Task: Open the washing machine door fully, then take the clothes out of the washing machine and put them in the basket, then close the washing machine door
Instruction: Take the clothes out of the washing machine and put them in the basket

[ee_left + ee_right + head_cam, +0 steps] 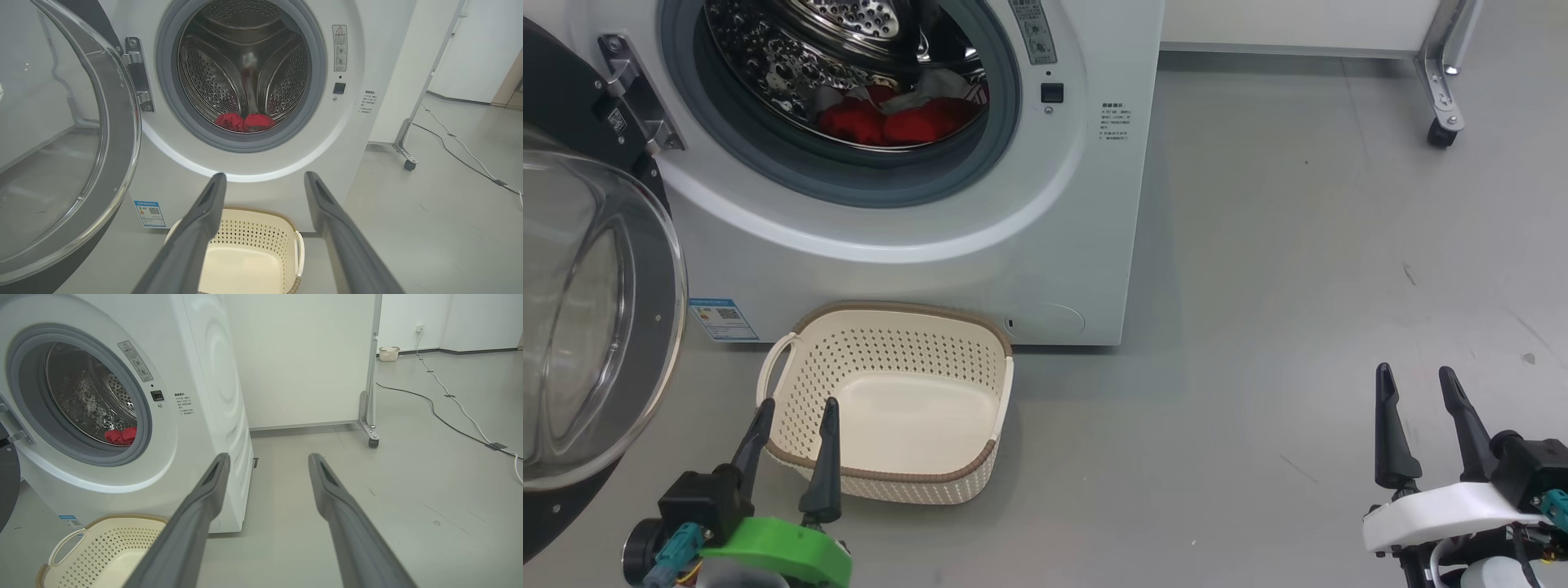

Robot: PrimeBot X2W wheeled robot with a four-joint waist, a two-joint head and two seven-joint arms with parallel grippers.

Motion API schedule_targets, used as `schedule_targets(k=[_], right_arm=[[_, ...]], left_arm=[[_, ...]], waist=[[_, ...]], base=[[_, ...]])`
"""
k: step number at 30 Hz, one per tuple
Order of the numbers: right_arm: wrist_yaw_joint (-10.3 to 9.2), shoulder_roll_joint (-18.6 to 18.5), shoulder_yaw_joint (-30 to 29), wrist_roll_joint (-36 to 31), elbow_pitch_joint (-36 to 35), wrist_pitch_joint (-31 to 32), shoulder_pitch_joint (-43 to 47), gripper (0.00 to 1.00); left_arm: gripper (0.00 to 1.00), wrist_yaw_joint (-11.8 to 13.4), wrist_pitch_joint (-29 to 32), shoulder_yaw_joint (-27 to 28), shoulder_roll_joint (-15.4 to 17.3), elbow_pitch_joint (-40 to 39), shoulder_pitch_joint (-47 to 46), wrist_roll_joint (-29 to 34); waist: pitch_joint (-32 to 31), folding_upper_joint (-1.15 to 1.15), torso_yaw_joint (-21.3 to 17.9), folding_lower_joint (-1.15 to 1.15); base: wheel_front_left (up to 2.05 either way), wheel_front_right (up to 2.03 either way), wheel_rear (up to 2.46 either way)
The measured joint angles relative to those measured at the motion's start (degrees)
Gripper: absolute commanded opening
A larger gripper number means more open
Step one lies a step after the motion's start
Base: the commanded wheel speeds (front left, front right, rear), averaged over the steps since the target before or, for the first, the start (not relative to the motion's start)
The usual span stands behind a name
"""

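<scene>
Lengthwise, the basket (890, 359) parallels the washing machine (915, 269).

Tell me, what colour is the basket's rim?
Brown, on a cream basket; the head view shows it best.

The grey, smooth floor (1298, 286) carries the white washing machine (915, 269), which stands upright on it. Just before the machine's lower front, the cream basket (890, 359) sits on the floor, upright and with nothing inside. To the right, a white panel (302, 359) stands on a metal foot with a small caster (1441, 135). Further away, a black cable (408, 392) and a white cable (448, 395) lie across the floor, and a second small basket (389, 354) sits by the far wall.
</scene>
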Motion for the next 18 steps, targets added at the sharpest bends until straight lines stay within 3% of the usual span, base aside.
schedule_targets(k=[18], right_arm=[[0.42,0.07,-0.18,-0.04,0.05,-0.04,0.01,1.00]], left_arm=[[1.00,0.31,0.00,0.75,-0.42,-1.00,0.00,0.20]], waist=[[-0.08,0.00,1.01,0.00]], base=[[1.06,-1.11,0.05]])
